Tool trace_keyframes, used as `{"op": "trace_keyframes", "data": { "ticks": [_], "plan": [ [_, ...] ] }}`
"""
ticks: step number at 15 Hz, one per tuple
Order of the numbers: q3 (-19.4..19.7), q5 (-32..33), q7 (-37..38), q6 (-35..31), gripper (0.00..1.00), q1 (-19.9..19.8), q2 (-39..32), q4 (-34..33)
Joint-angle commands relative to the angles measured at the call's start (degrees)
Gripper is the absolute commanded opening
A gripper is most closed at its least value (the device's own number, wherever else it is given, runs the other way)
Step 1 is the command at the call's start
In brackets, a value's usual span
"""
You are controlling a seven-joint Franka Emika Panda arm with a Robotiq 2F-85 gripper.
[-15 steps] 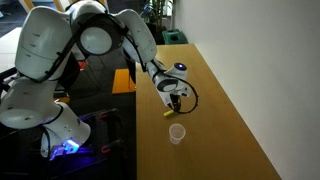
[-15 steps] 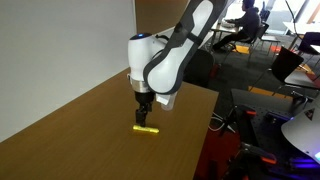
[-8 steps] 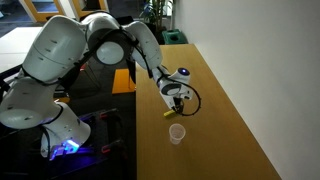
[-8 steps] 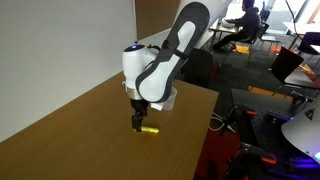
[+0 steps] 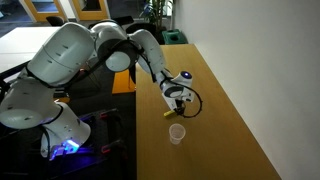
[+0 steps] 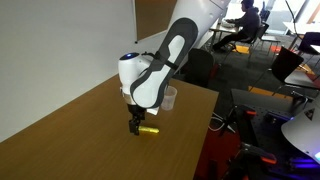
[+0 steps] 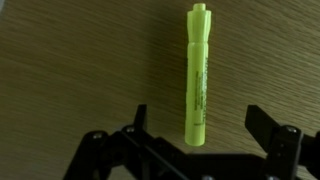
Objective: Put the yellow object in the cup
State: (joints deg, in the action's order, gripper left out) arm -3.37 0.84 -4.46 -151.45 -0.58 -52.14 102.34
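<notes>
In an exterior view, the gripper point(image 5: 177, 104) hangs low over the wooden table point(image 5: 225, 110). The yellow object point(image 5: 170, 114) lies flat just beneath it. The cup point(image 5: 177, 134) stands upright a little nearer the camera, apart from both.

In an exterior view from the opposite side, the gripper point(image 6: 136, 123) sits at the left end of the yellow object point(image 6: 147, 131). The cup point(image 6: 169, 97) shows farther back, partly behind the arm.

In the wrist view, the gripper point(image 7: 200, 126) is spread wide and holds nothing. The yellow object point(image 7: 198, 75) lies on the wood with only its near end between the fingers point(image 7: 262, 128).

That is the risk. Closing here would pinch the stick near its tip, so it may pivot, droop or squirt out. Held off-centre, it could also clip the light cup's rim and tip it over.
</notes>
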Motion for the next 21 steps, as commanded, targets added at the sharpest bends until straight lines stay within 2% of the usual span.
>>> {"op": "trace_keyframes", "data": {
  "ticks": [1,2,3,12,14,21],
  "plan": [
    [-0.5,-0.1,-1.5,2.9,0.95,-0.5,-1.7,-3.1],
    [-0.6,-0.1,-1.6,3.0,0.85,-0.5,-1.9,-3.4],
    [-0.6,-0.1,-1.6,3.1,0.69,-0.5,-2.1,-3.6],
    [-0.5,-0.3,-0.6,3.1,0.01,-0.1,-0.5,-3.0],
    [-0.6,-0.6,0.2,3.4,0.05,0.1,0.7,-2.1],
    [-0.2,-1.5,3.4,3.1,0.05,0.6,8.2,1.9]
  ]
}}
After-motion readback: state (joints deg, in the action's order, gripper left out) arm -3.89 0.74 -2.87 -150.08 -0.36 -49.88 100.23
